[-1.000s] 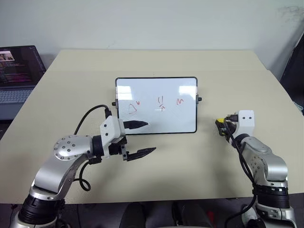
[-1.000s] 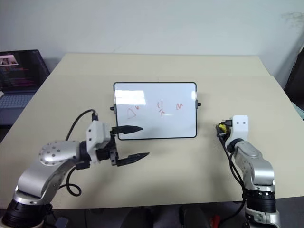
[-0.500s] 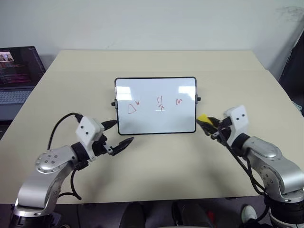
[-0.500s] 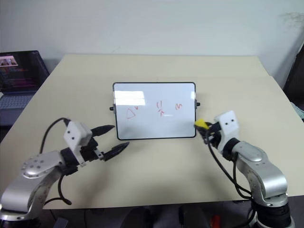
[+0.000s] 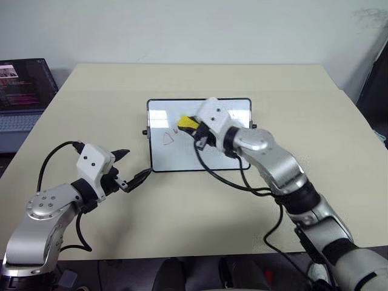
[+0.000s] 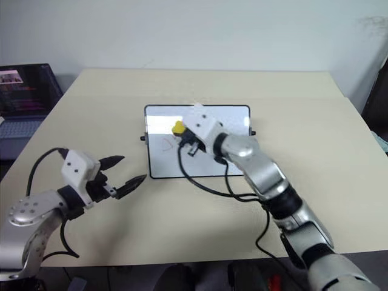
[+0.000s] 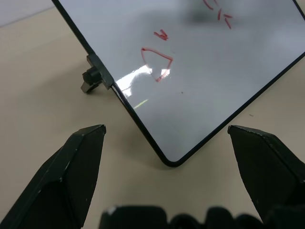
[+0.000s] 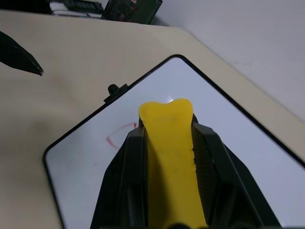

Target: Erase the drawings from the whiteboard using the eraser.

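One eraser [image 5: 187, 123], one whiteboard [image 5: 161, 157]

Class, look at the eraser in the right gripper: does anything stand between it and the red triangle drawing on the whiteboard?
Nothing visible does. The eraser, clamped in the right gripper, hangs over bare whiteboard beside the triangle.

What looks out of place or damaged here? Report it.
Nothing stands out. The whiteboard stands propped up and square on the table, its red drawings intact. The right gripper holds the eraser over the board; the left gripper hangs open beside its corner.
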Motion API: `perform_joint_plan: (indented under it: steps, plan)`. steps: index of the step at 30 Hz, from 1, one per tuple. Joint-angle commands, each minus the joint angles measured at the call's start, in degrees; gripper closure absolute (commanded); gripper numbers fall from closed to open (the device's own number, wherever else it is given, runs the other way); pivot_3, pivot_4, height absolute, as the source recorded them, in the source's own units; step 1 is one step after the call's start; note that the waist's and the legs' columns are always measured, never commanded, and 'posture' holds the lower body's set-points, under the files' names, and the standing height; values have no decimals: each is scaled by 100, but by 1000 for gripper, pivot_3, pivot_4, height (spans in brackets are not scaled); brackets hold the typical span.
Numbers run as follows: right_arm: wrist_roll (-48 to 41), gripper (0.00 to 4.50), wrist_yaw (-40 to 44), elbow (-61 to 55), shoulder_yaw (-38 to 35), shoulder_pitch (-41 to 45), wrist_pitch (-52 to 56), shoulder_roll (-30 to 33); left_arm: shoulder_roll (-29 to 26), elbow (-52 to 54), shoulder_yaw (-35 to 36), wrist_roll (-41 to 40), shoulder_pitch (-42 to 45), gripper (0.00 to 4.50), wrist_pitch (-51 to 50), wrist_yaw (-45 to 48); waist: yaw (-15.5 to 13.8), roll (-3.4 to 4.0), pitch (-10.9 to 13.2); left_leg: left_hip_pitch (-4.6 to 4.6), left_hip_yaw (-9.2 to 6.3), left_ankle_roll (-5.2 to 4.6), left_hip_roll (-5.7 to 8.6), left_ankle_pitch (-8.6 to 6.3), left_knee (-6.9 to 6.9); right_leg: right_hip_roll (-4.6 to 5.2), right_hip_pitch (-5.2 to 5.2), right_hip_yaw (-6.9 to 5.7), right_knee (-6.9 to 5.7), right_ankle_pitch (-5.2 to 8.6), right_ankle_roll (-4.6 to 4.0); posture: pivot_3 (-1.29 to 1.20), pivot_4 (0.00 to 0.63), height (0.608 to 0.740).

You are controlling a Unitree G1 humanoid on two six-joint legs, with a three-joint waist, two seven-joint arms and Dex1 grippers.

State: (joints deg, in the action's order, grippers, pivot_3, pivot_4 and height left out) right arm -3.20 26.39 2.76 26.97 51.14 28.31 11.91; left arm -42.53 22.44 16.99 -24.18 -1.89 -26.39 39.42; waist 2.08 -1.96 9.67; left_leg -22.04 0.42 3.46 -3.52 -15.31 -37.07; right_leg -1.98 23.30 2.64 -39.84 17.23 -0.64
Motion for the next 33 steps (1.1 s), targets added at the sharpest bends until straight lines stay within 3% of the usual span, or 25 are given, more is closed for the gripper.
perform_joint_plan:
  steps: [1,10,15,22,30,33]
  plan:
    - [631,3544,-80,1001,219,534,-910,-306,-118,47,118,-14,154,0,35,61,1,0,0,0,1,0,-1,0,0,0,1,1,-2,0,-1,0,150,740]
    - [1434,3544,23,2451,339,643,-1856,-600,-151,-99,17,75,374,0,122,209,-14,-4,-1,-1,1,0,0,0,0,4,2,0,-5,-1,-2,0,150,740]
    - [1700,3544,533,2418,528,382,-1859,-482,-147,-170,-28,91,475,0,131,278,-15,-6,-3,5,-1,0,-2,0,-1,3,2,-2,-13,0,-2,0,150,740]
    - [2043,3544,-296,2870,107,698,-2251,-577,-147,-229,-81,111,508,0,177,370,-16,-7,-4,12,-3,1,-1,1,-7,3,0,-5,-28,-4,-8,0,150,740]
    - [2144,3544,770,2585,488,295,-1989,-449,-150,-230,-94,132,465,0,195,472,-21,-11,-7,12,-7,1,0,1,-9,3,-3,-8,-27,-5,-11,0,150,740]
    - [2235,3544,798,2481,492,222,-2004,-447,-152,-251,-95,151,465,0,210,511,-18,-11,-7,14,-8,1,-1,1,-9,3,-4,-9,-30,-5,-10,0,150,740]
